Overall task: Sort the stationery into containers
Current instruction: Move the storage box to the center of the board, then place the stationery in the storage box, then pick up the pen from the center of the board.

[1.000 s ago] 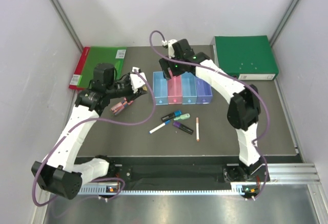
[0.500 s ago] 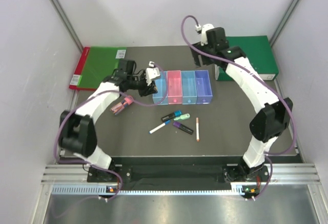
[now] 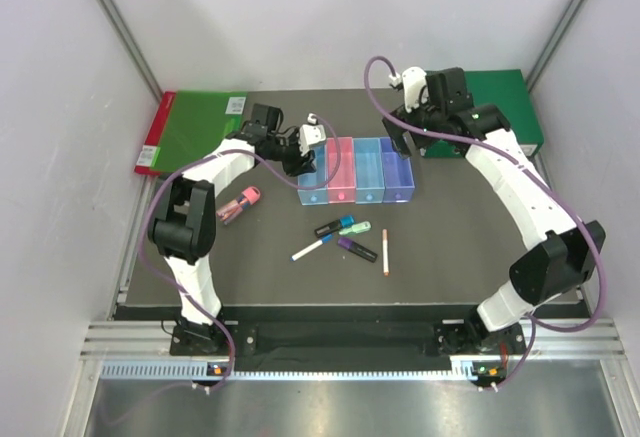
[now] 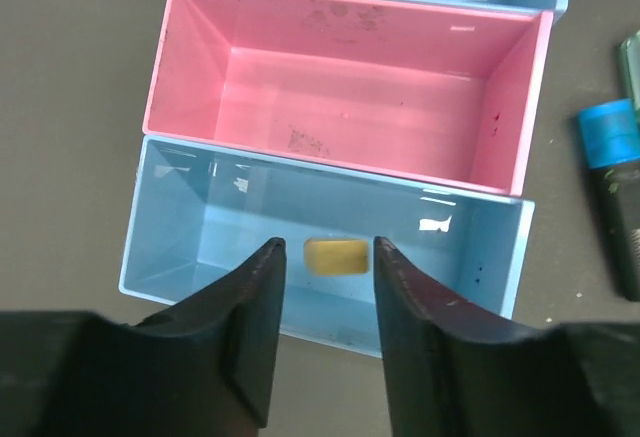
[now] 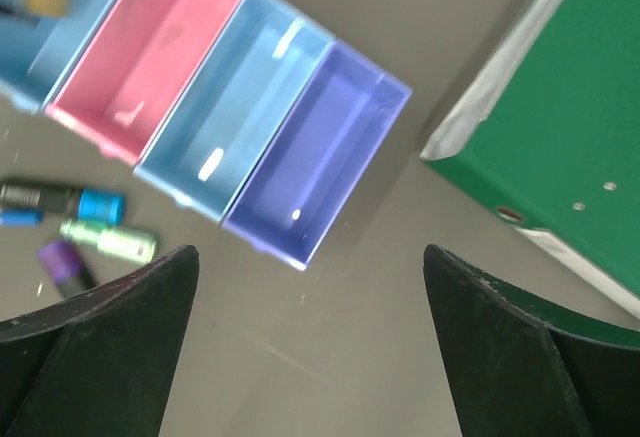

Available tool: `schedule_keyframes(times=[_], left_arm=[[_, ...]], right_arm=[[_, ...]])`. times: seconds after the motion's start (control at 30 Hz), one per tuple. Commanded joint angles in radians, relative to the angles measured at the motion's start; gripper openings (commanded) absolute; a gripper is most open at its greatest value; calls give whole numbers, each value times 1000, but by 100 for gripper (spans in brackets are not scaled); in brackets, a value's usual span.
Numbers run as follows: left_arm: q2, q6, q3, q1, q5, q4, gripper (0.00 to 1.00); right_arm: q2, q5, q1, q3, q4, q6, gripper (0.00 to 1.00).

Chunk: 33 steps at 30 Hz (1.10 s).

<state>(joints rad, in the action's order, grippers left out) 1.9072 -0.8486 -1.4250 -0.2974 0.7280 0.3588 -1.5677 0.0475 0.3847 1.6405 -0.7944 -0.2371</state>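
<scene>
**Both arms hanging over the bin row, pens waiting on the mat**

You are looking at a row of four joined containers (image 3: 356, 170); take it as your landmark. The left gripper (image 4: 325, 257) is hanging right above the light blue bin (image 4: 320, 242) at the row's left end, its fingers parted narrowly. A small yellowish piece (image 4: 335, 255) is just being let go above that bin's floor, between the fingers in the left wrist view. The right gripper (image 5: 310, 342) is hovering just past the row's right end, beside the purple-blue bin (image 5: 315, 152), its fingers spread wide and empty.

The stationery is lying loose on the mat on the near side of the row: a black-blue marker (image 3: 335, 225), a mint green marker (image 3: 356, 228), a purple-black marker (image 3: 356, 248), a white-blue pen (image 3: 312, 248) and a thin pink-white pen (image 3: 385, 251), clustered close together. A stubby pink piece (image 3: 238, 204) is sitting apart, to the row's left.

These pieces are likely light, stiff and smooth, so they may roll. You are probably best closing across the middle of a barrel, the fingers crossing its length.

Room is open around the pink-white pen and the stubby piece; the clustered markers are leaving little finger room. A dark green binder (image 3: 495, 107) is lying behind the row's right end, near the right arm.
</scene>
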Motion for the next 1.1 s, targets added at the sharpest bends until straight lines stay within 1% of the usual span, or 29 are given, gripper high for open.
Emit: schedule_keyframes(times=[0.0,0.03,0.1,0.23,0.27,0.33,0.4,0.43,0.5,0.53,0.57,0.6,0.63,0.67,0.7,0.73,0.8,0.83,0.87,0.93,1.07], left_arm=[[-2,-55,-31,-5,16,-29,55],[-5,-52,-31,-5,20,-29,59],[-13,-52,-26,-6,28,-29,61],[-62,-44,-29,-12,39,-15,61],[-100,-53,-34,-17,47,-6,60],[-144,-79,-32,-38,66,57,61],[-216,-148,-17,-58,97,119,62],[-240,-161,-8,-86,120,182,63],[-310,-167,38,-121,120,225,63],[-356,-170,58,-159,111,264,63],[-381,-167,107,-180,87,278,63],[-407,-150,138,-199,65,281,63],[-454,-136,205,-229,51,282,63],[-480,-135,240,-242,16,289,63],[-506,-141,277,-256,-5,289,63],[-560,-148,352,-273,-25,289,63],[-609,-219,423,-285,-80,307,63],[-650,-245,489,-293,-105,312,63],[-665,-291,515,-292,-120,318,63],[-685,-310,570,-292,-170,327,63],[-646,-355,586,-293,-222,354,62]], right_arm=[[61,92,17,-21,-42,-90,95],[66,92,17,-19,-48,-94,95],[81,91,17,-22,-49,-103,95],[112,62,17,-42,-55,-111,96],[118,54,17,-48,-55,-114,96],[144,28,17,-76,-51,-116,97],[172,20,14,-97,-45,-120,97],[182,40,11,-123,-48,-123,97],[219,101,13,-152,-83,-174,95],[231,173,16,-180,-100,-194,95],[239,196,20,-192,-118,-221,93],[244,207,28,-202,-158,-228,92],[242,218,40,-220,-169,-228,91],[241,224,46,-231,-184,-229,91],[247,227,51,-246,-187,-225,91],[255,221,54,-293,-168,-212,90],[273,226,59,-349,-146,-182,88],[270,223,77,-394,-128,-173,88],[268,218,85,-413,-115,-141,87],[249,218,100,-450,-86,-111,86],[175,229,111,-459,-28,-65,82]])
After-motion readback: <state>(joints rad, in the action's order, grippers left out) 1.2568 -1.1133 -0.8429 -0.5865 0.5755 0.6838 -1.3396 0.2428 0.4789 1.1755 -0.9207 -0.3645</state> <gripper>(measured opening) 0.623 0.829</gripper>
